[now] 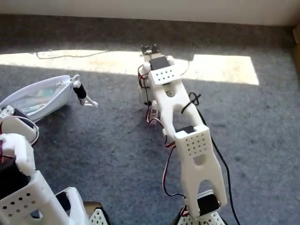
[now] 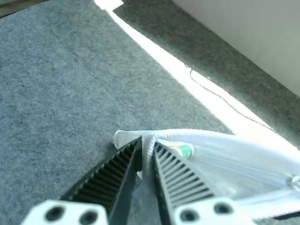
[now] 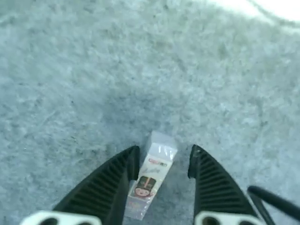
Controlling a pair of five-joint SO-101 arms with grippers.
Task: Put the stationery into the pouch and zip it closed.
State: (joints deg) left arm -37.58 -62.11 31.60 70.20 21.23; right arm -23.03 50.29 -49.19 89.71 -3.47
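Pouch rim (image 2: 197, 134) sits nipped in left pincer (image 2: 146, 154); right pincer (image 3: 165, 150) gapes around packet (image 3: 150, 180).

Your right gripper (image 3: 165, 150) stands with its jaws apart over the grey carpet (image 3: 70, 70). Between them you see a small wrapped box (image 3: 151, 180), lying close against one finger.

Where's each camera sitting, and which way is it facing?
High view: fixed above, looking down over the carpet; both arms and the pouch show.
Left wrist view: on that arm, looking along the left tool, shut on the pouch's rim.
Right wrist view: on that arm, looking down past the open right tool at a box.
Shared: pouch, in high and left wrist views.
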